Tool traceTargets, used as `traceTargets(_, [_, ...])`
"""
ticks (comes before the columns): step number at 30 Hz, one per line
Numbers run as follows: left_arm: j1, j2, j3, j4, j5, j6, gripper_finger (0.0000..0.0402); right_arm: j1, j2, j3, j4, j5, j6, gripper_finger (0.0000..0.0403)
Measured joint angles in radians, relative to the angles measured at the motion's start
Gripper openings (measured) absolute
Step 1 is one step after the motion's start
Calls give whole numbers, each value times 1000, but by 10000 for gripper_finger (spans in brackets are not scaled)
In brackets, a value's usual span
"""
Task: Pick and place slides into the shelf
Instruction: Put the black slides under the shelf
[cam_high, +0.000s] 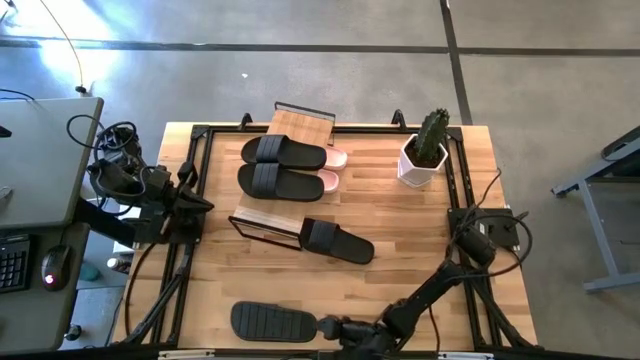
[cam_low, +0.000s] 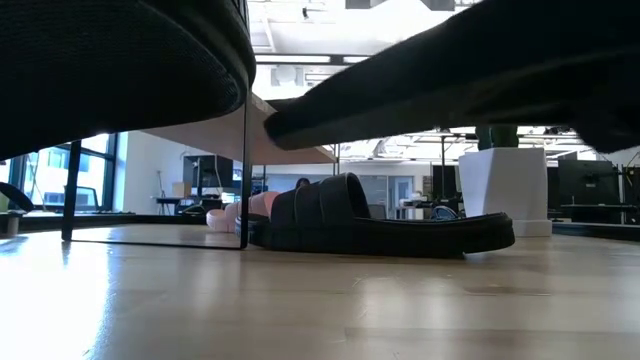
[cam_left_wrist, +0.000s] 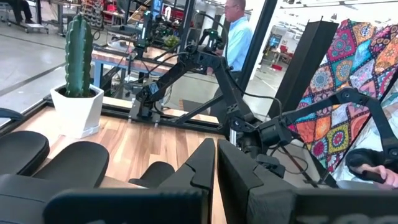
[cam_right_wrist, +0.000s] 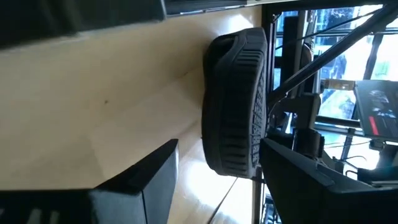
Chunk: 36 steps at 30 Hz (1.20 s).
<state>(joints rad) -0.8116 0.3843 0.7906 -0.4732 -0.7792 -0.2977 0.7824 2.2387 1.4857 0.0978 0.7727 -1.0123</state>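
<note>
At left, the left end effector (cam_high: 205, 204) waits, fingers together. We see the shelf (cam_high: 285, 170) upper centre holding slides. Bottom centre, an upturned slide (cam_high: 272, 322) lies between the right end effector's (cam_high: 335, 328) spread fingers; we should close squarely on its end before lifting.

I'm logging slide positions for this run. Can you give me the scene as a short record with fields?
on shelf: two black slides; pink slides partly under the shelf, on the table
loose slide: black, upright, on the table by the shelf's near end
flipped slide: sole up at the table's near edge
right gripper: open, fingers astride the flipped slide's end
left gripper: shut, waiting at the left edge
other: cactus pot
</note>
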Motion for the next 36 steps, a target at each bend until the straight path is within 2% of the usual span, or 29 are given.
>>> traceTargets(8, [0, 0, 0, 0, 0, 0, 8, -33, 0, 0, 35, -71, -26, 216])
traceTargets(25, [0, 0, 0, 0, 0, 0, 7, -49, 0, 0, 106, -125, -70, 214])
traceTargets(30, [0, 0, 0, 0, 0, 0, 7, -56, 0, 0, 105, -182, -62, 199])
traceTargets(36, [0, 0, 0, 0, 0, 0, 7, -59, 0, 0, 103, -183, -62, 168])
